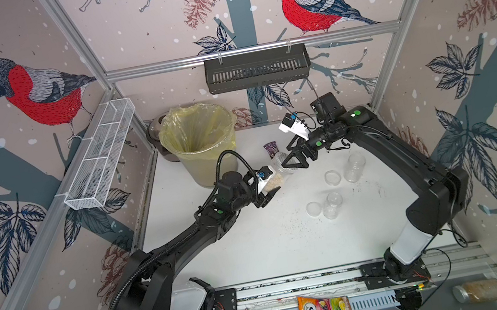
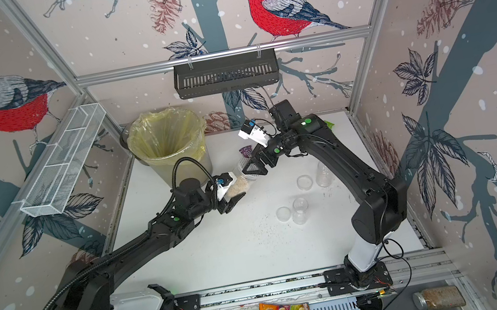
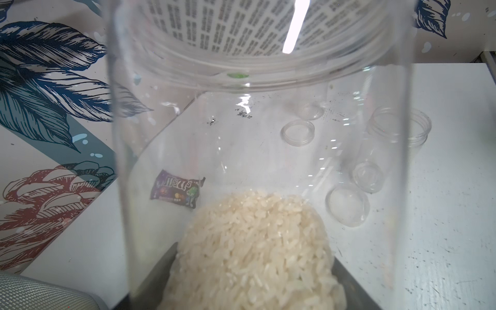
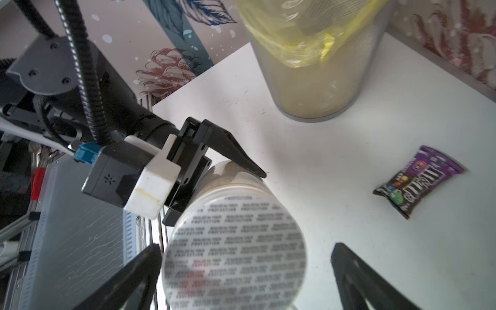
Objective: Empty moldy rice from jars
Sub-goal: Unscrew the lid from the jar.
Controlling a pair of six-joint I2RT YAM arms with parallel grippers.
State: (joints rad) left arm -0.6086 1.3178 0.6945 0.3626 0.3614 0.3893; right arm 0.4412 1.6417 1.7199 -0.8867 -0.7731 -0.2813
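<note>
**A:** Where's the jar [image 1: 275, 178]?
**B:** Up off the desk [image 1: 256, 250], near the bin [image 1: 199, 136], on its right side. The left fingers [image 4: 234, 154] clamp its body towards the base. The rice [image 3: 255, 241] is heaped at that end.

**A:** Axis?
**B:** Tilted. The base is low on the left arm's side. The lid [image 4: 233, 255] is higher and faces the right arm. The long axis runs roughly in line with the right wrist.

**A:** Right fingers [image 4: 128, 279]?
**B:** Spread wide, one on either side of the lid, holding nothing. One is just beside the rim and the other is clearly apart. Can't tell if there's contact.

**A:** So the right arm does the lid.
**B:** That's my read. It's already on it, and the left has the body to brace against. The lid looks off-centre between the fingers, so I'd expect a sideways nudge when they close.

**A:** And the rest?
**B:** Two slim jars [image 1: 354, 167] are on the desk and look empty, on the right arm's side, well apart from this one. Their clear lids [image 1: 333, 177] are off and lie beside them.
</note>
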